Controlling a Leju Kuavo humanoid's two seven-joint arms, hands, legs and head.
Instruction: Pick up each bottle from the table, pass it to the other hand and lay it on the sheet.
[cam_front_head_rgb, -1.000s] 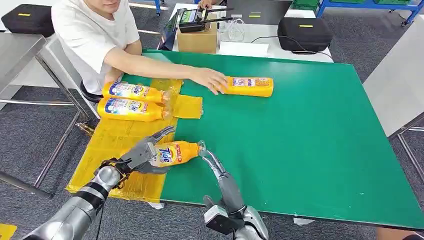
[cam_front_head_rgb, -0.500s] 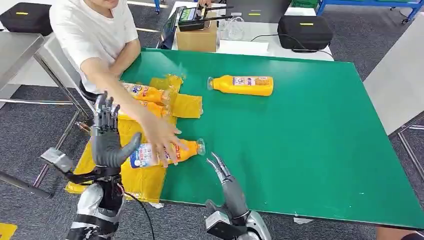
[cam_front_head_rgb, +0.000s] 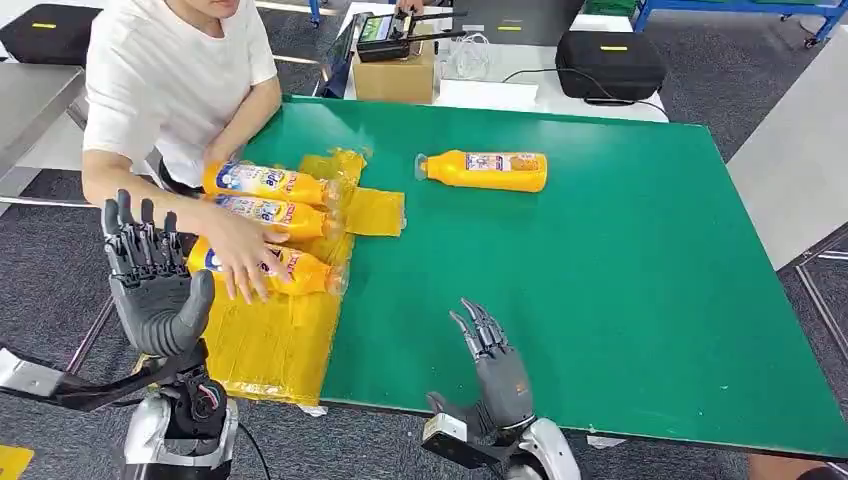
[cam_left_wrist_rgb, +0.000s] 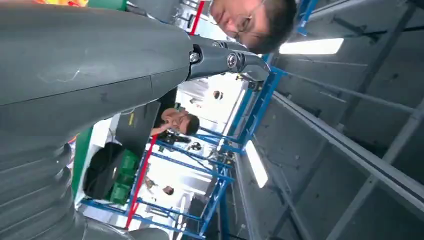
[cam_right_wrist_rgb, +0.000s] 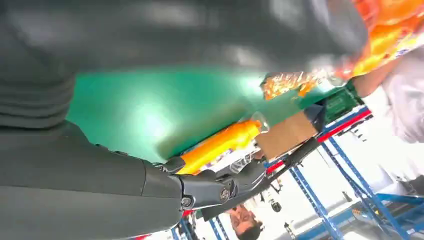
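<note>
the left hand (cam_front_head_rgb: 152, 290) is raised upright off the near left corner of the green tabletop (cam_front_head_rgb: 620, 270), fingers (cam_front_head_rgb: 125, 235) spread apart and holding nothing. the right hand (cam_front_head_rgb: 497, 372) hovers over the near edge, its fingers also apart and empty. three orange bottles (cam_front_head_rgb: 262, 215) lie side by side on the yellow sheet (cam_front_head_rgb: 265, 335), where a person's hand (cam_front_head_rgb: 240, 262) rests on the nearest one. a fourth bottle (cam_front_head_rgb: 487, 170) lies on its side on the bare tabletop, well apart from both hands.
</note>
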